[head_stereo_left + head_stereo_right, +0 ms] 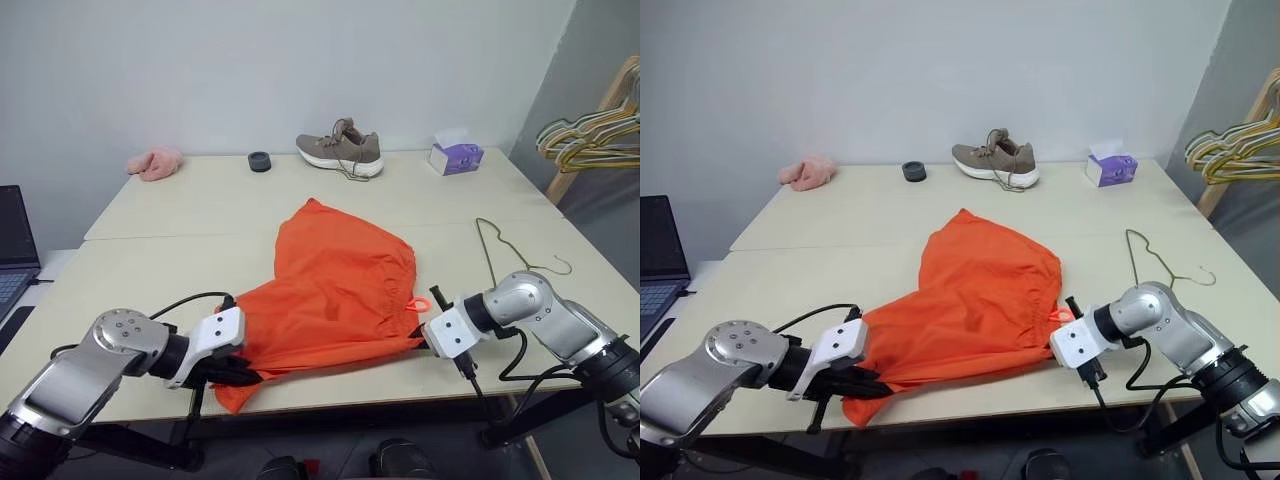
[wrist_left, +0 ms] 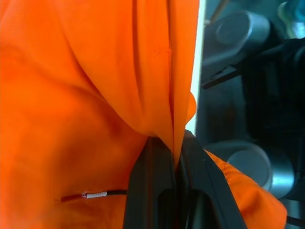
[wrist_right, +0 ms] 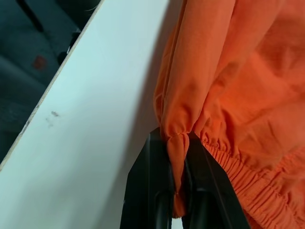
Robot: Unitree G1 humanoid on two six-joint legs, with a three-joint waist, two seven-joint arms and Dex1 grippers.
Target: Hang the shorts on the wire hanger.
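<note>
Both claws were clamped on the shorts [image 1: 335, 295] at the tabletop's [image 1: 180, 215] near edge: left claw [image 1: 232, 372] on a leg hem, right claw [image 1: 428, 335] on the waistband. Wire hanger [image 1: 510, 250] lay apart, beyond the right claw. Best to keep the fabric taut and lift evenly.

The shorts [image 1: 338, 295] cover the lower middle of the table [image 1: 180, 265], spilling over its near edge at lower left. Bare tabletop lies open on the left half — a gripper could pass there freely. At the right, the wire hanger [image 1: 505, 248] lies flat just beside the shorts, with clear surface around it. Along the top edge stand obstacles — a pink slipper [image 1: 155, 162], a dark round object [image 1: 260, 161], a shoe [image 1: 340, 151] and a tissue box [image 1: 455, 156]. Coloured hangers [image 1: 590, 135] crowd the upper right.
</note>
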